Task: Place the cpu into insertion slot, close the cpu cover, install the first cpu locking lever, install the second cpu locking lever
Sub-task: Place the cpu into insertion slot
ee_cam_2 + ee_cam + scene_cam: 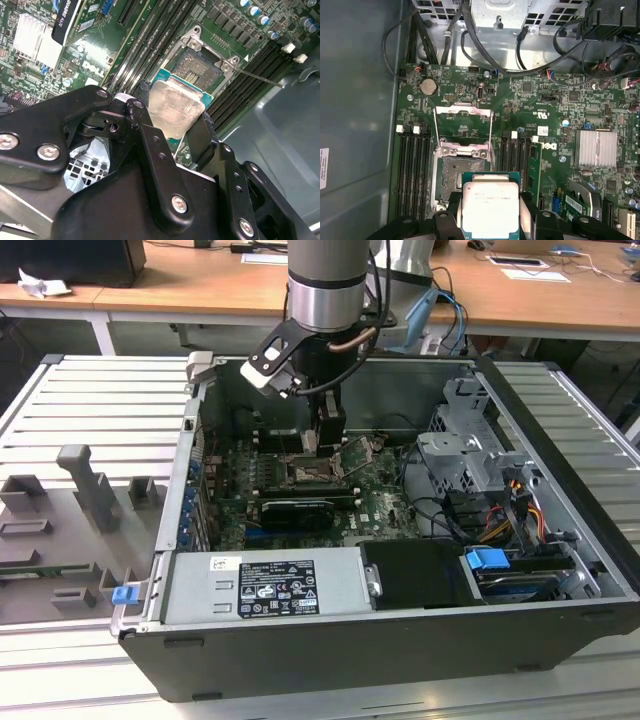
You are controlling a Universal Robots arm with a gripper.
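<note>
Nearest to us, the black end effector pinches the cpu by two opposite edges. In the second wrist view its fingers press against the chip's green border. The cpu's pale metal top faces up, and the chip is carried clear of the board, not seated. In the first wrist view it overlaps one edge of the insertion slot, whose dark pin field lies bare inside its silvery rim.

Just past the slot, the cpu cover stands swung open, a thin metal frame with a cut-out centre. The thin wire levers are raised along both of its sides. Long black memory slots flank the socket on either side, all set in the green circuit board. Farther along the board we see a finned silver heat sink.

In the exterior view, the arm comes down from twelve o'clock into the open computer case, and the end effector hangs just over the socket near the board's middle. Taking the socket as the dial's centre:
- A long black card lies close by at six o'clock.
- The grey power supply lies beyond it, at about seven.
- A metal drive cage sits at three o'clock.
- A blue latch sits at about four.

The case rests on a grey slatted desk, where grey fixture blocks stand right beside the case at nine o'clock. A wooden desk runs across the back at twelve o'clock.
</note>
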